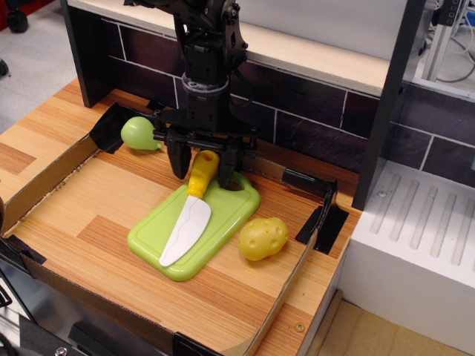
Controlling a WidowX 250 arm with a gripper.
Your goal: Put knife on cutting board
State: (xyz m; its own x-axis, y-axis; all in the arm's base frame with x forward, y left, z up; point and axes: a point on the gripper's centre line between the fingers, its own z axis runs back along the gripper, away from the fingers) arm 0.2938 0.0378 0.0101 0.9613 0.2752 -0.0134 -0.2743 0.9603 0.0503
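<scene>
1. One toy knife [187, 213] lies on the light-green cutting board [226, 219], its white blade running diagonally down the board and its yellow handle pointing up toward the board's loop-handle end.
2. The gripper [201, 165] hangs straight over that handle with its black fingers spread wide, one on either side of it and neither visibly pressing on it; I judge the knife released.
3. By the look of it, the placing is done and the step in hand is the retreat. A straight lift is best, so that neither finger catches the bulbous handle and drags the knife askew.
4. The blade tip sits near the board's lower left edge, so even a light sideways knock could slide it partly off. The fingers should stay parted until they are well above the handle.
5. Nearby toys call for some care once the gripper is raised: the yellow potato [263, 238] rests just beside the board's right edge, and the small green pear [138, 133] lies apart from the board at the back left of the cardboard tray [44, 184].
</scene>
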